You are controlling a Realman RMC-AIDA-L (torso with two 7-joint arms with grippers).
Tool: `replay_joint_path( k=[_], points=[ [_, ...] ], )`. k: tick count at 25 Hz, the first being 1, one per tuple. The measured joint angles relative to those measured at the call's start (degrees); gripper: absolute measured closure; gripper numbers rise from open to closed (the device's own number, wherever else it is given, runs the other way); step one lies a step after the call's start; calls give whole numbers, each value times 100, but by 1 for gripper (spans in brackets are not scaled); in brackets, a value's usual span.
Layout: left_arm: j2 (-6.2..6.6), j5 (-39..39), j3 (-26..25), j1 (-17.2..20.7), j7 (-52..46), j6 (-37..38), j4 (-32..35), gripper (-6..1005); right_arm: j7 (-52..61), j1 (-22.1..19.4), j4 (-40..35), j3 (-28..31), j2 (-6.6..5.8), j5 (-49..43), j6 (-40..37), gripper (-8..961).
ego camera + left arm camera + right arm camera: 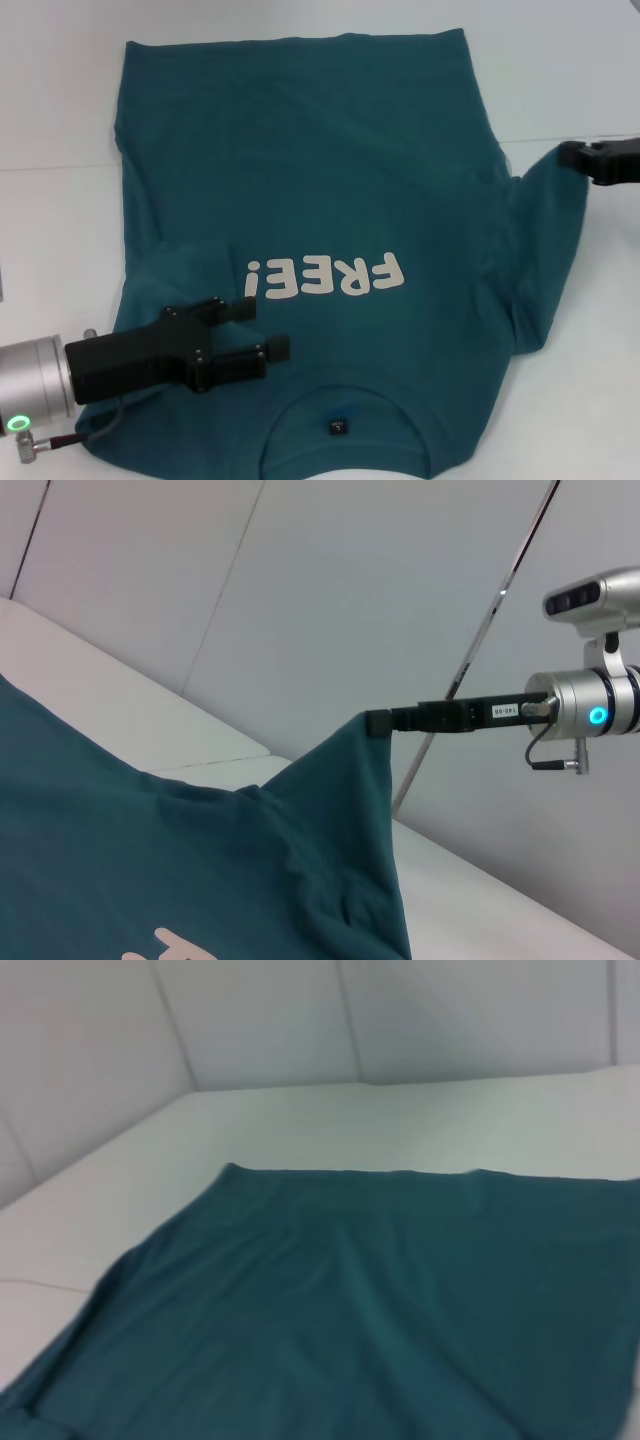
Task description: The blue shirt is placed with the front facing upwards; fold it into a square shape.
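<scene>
1. the blue shirt (330, 200) lies spread on the white table (60, 120), print up, collar nearest the robot and hem at the far side, so the front is ready for folding
2. the right gripper (590, 160) at the right edge is clamped on the tip of the right sleeve (545, 230), lifting it off the table, likely to carry it inward over the body
3. the left gripper (255, 335) hovers over the near left shoulder, fingers apart and holding nothing
4. the left sleeve (160, 265) already lies folded in over the body; the right side looks like the step in hand
</scene>
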Motion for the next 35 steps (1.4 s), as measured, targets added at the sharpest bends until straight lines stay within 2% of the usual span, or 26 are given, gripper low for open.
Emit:
replay_joint_path(
  k=[11, 21, 27, 32, 35],
  points=[
    [0, 0, -1, -3, 20, -8, 0, 139, 52, 285, 214, -463, 109, -47, -5, 942],
    [7, 2, -8, -3, 9, -21, 4, 139, 8, 760, 1113, -716, 118, -74, 192, 943],
    [9, 18, -18, -3, 7, -68, 11, 140, 11, 871, 1186, -892, 173, -68, 201, 816],
    [9, 21, -17, 12, 4, -72, 21, 139, 58, 907, 1187, -914, 180, -15, 39, 580],
    [9, 20, -7, 15, 3, -72, 15, 139, 110, 936, 1187, -975, 181, -20, -51, 332]
  ],
)
